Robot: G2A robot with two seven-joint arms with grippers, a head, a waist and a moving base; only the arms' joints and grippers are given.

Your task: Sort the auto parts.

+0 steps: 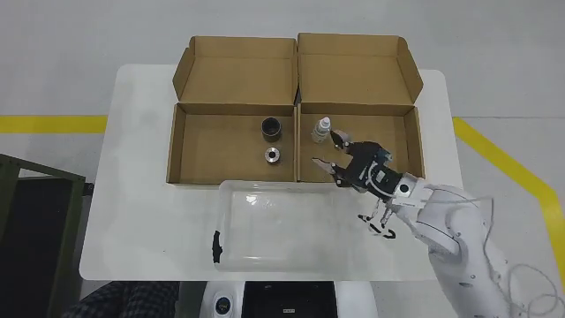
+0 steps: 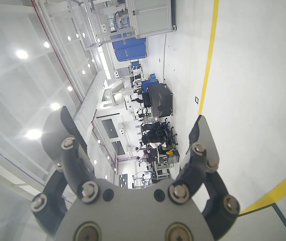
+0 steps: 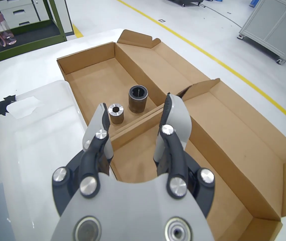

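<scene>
- Count: one table (image 1: 132, 185), one bin (image 1: 282, 221), two boxes, three parts, two claws.
- Left claw (image 2: 132, 116): fingers spread wide, nothing between them. It is aimed away from the table, toward the room.
- Table: white, smooth, with rounded corners.
- Tape (image 1: 214, 249): one black, ragged scrap stuck on the bin's left front corner.
- Bin: clear plastic, rectangular, with rounded edges. It stands at the table's near edge, just in front of both boxes.
- Left box (image 1: 203, 155): brown corrugated cardboard, shallow, lid flap folded back flat. It touches the right box (image 1: 388, 132) along one side wall.
- Sleeve (image 1: 270, 128): a dark, dull metal cylinder with a wide ribbed bore. It stands upright in the left box, near the shared wall.
- Bushing (image 1: 272, 155): a shorter, narrower cylinder with a bright machined top face and a small bore. It stands upright just in front of the sleeve, and the two are apart.
- Right box: same cardboard, same shape, flap also folded back.
- Pale part (image 1: 322, 128): small and whitish, in the right box's rear left corner. Its shape is that of a capped bottle.
- Right claw (image 1: 334, 153): grey fingers with black pads, half open and gripping nothing. It hangs over the left end of the right box, just in front of the pale part.
</scene>
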